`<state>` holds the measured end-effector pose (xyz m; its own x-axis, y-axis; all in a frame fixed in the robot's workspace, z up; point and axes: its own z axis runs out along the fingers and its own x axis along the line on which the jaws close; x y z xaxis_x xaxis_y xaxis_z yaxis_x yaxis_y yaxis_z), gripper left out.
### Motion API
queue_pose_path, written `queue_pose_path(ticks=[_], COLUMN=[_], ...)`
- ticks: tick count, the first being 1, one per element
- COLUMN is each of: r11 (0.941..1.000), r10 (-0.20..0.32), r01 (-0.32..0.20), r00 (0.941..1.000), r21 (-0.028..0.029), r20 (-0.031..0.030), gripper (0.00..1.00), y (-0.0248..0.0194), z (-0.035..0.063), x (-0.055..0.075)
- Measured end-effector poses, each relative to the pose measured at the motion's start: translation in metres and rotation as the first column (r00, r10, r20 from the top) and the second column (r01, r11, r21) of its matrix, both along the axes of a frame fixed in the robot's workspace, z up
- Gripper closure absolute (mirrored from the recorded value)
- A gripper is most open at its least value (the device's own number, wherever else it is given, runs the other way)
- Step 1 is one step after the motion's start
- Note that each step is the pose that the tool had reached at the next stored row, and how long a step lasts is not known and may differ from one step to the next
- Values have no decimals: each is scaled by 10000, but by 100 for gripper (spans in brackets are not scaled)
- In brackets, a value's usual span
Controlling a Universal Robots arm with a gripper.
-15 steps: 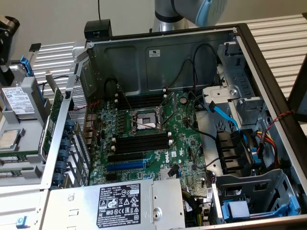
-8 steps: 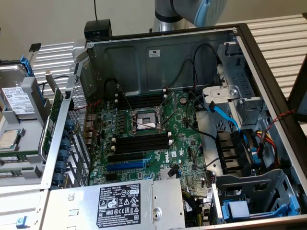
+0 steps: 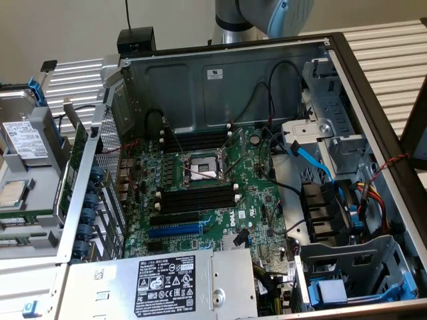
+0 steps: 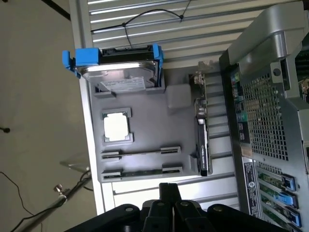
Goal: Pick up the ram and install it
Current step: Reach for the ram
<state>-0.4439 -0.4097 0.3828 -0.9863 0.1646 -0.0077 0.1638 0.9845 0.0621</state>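
At the exterior view's left you have the grey parts tray [image 3: 41,133] beside the open computer case [image 3: 220,73]. It holds a hard drive [image 3: 21,137] in a blue caddy and, next to it, a bare processor [image 3: 13,193]. The ram [image 3: 27,216] seems to be the thin green strip standing on edge in the long holder just beside that processor. You see it edge-on, so its chips and label cannot be made out.

Inside the case, the black memory slots [image 3: 200,198] on the motherboard [image 3: 260,200] lie on either side of the CPU socket [image 3: 203,167]. The blue expansion slot [image 3: 175,230] sits nearer the power supply [image 3: 167,280]. The arm [image 3: 267,17] rises behind the case's back wall.

In the wrist view your claw [image 4: 169,187] is closed with nothing between its fingers, hanging by the tray's edge. The ram [image 4: 140,152] lies apart from it, untouched, with a second long holder [image 4: 142,171] between claw and ram.
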Motion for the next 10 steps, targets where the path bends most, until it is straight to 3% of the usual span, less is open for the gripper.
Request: queue_pose_path(ticks=[5, 10], r11=[10000, 10000], r10=[13, 26], r01=[-13, -26], r00=[10000, 10000], r21=[-1, -1], r20=[-4, -8], gripper=[89, 89], y=[25, 39], z=[1, 0], x=[-113, -118])
